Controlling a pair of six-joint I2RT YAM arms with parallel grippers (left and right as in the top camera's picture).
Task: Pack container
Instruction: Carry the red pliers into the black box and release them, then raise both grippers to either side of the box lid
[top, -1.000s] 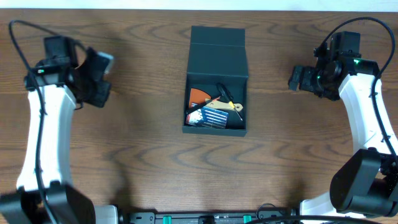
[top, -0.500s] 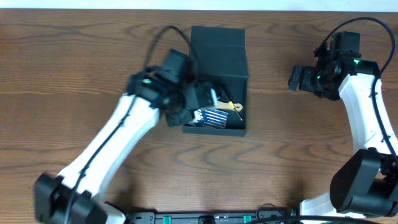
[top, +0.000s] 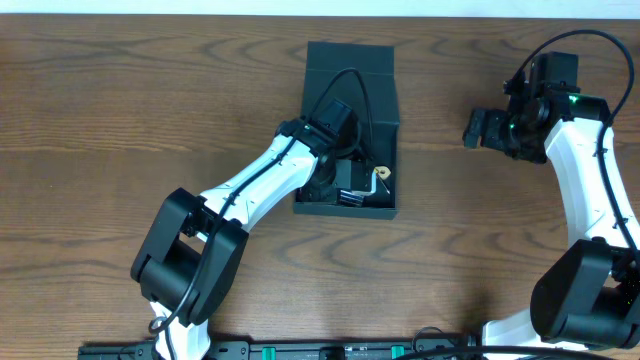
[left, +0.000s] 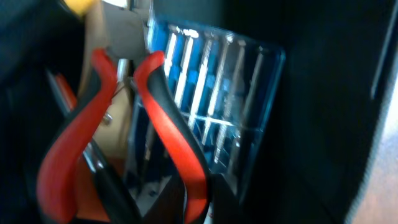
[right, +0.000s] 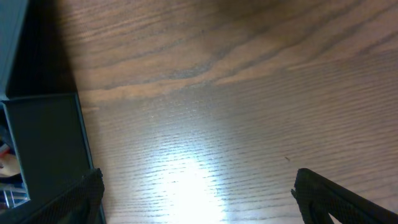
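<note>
One left gripper inside container

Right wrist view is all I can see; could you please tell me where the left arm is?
Observer: The left end effector is down inside the container.
Operator: Thank you. What lies beneath it?
Observer: A clear blue bit case.
Operator: Is the box open?
Observer: Yes, the lid is open, at the far side of the box.
</note>
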